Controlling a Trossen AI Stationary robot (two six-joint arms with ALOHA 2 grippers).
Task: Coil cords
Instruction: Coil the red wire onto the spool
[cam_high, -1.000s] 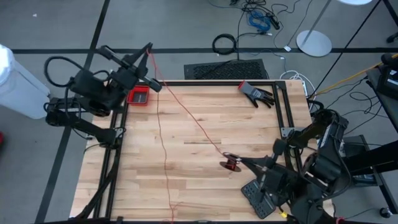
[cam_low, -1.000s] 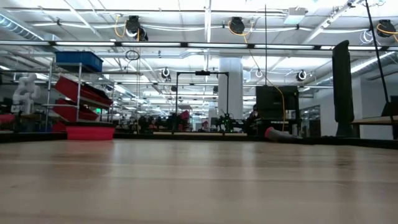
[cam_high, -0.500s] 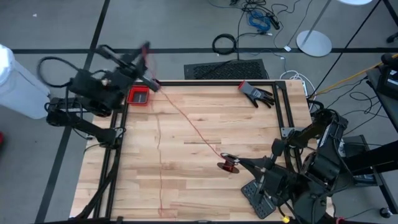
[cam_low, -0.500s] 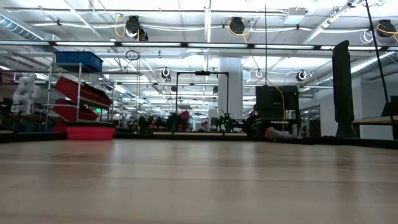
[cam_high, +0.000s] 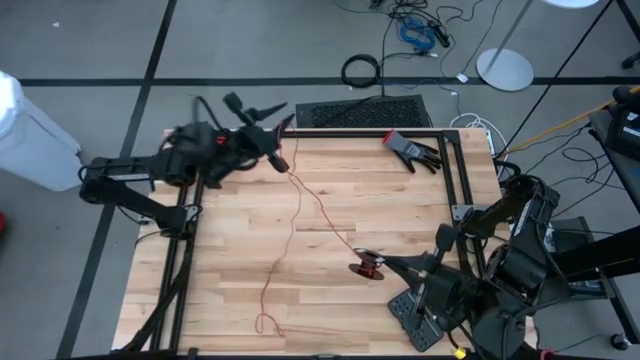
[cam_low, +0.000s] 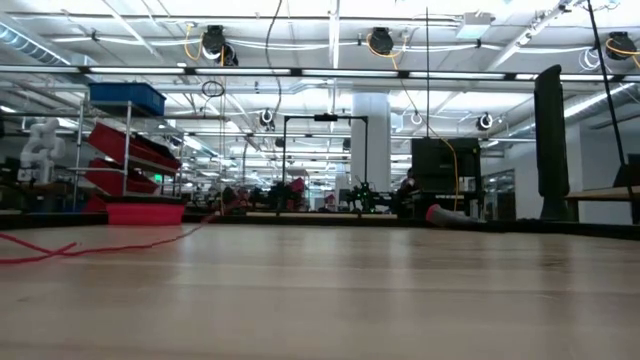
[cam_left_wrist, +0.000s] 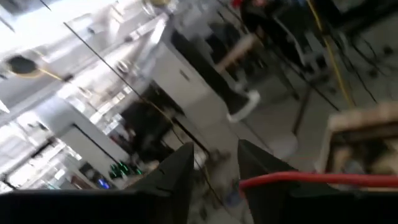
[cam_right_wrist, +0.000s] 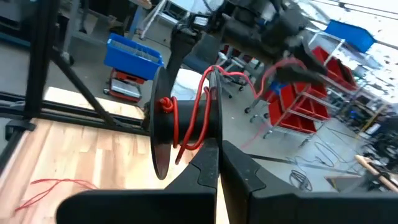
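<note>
Red cord (cam_high: 296, 205) runs across desk (cam_high: 400, 200) from spool (cam_high: 369, 266), pinched in right end effector (cam_high: 385, 264), up to far-off left end effector (cam_high: 283, 128), fingers spread, cord draped over one.

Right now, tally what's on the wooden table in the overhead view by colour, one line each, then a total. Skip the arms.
Red: 1, the cord, running from the left gripper to the spool
Black: 2, the spool held in the right gripper and the flat perforated tray beneath the right arm
Black and red: 1, the glove at the far right corner
Total: 4
</note>
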